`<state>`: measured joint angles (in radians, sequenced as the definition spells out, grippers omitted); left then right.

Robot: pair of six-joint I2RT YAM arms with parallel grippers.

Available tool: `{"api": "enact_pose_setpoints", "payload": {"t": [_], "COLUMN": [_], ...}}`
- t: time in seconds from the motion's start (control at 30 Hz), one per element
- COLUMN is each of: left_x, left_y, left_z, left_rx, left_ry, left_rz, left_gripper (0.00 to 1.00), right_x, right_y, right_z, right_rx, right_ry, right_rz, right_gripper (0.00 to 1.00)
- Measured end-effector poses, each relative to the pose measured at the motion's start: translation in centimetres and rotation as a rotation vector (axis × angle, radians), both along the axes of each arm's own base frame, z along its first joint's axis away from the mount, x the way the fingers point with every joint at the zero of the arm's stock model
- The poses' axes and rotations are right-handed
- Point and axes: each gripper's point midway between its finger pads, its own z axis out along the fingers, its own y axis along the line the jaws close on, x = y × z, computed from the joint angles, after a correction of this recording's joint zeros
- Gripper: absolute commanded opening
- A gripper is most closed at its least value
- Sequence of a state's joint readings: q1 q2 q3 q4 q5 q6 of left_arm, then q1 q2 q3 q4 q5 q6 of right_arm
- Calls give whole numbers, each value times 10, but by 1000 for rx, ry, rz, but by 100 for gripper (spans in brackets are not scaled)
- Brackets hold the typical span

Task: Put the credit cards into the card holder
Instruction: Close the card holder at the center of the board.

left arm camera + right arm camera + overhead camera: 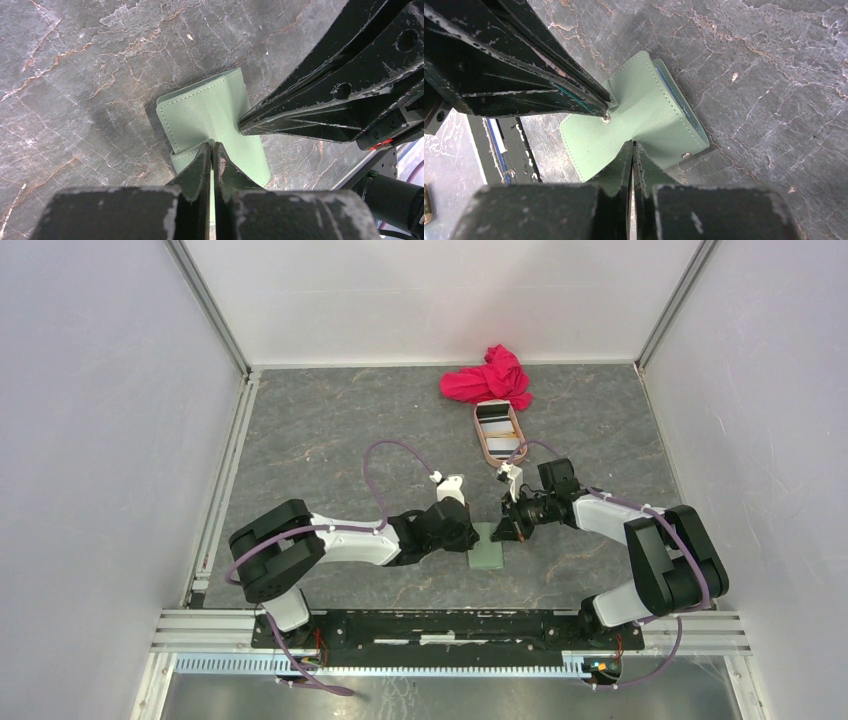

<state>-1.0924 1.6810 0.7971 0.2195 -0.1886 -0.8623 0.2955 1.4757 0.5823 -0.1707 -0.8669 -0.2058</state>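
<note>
Item: the card holder (487, 555), sage-green, stitched edge, lying on the grey marbled desk (330, 440) just below centre of the overhead frame, between the two arms' tips. In the right wrist view it lies folded over, with one metal snap button (605, 119) on the flap at centre left, its mate (684, 155) at the lower right edge, and a pale blue-grey lining (676, 95) showing along the upper right edge. Its outline is a plain rectangle, partly hidden where both tools meet it. Left gripper (212, 146): fingers drawn nearly together and nipping the holder's near flap, with a thin strip of green between them; in the right wrist view its tip sits at the snap button. Right gripper (632, 145): closed tight, its tip touching the holder's edge from the opposite side; whether it pinches a layer cannot be told. The credit cards (495, 416): white and black, stacked in a pinkish-tan oval tray (478, 435), upper centre of the overhead frame, well apart from the holder. Red cloth (488, 378): crumpled, touching the tray's far end
</note>
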Motion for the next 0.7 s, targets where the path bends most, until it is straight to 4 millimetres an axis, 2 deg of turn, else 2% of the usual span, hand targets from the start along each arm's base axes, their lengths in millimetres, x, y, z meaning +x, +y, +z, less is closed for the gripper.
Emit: {"api": "enact_pose_setpoints", "payload": {"t": [0.7], "left_x": [-3], "left_y": [4], "left_z": [0], "left_rx": [128], "left_ry": [16], "left_rz": [-61], "left_gripper": [7], "right_x": [-2], "right_y": [5], "right_z": [-1], "right_rx": [9], "right_ry": [-2], "right_rz": [21], "right_gripper": [5]}}
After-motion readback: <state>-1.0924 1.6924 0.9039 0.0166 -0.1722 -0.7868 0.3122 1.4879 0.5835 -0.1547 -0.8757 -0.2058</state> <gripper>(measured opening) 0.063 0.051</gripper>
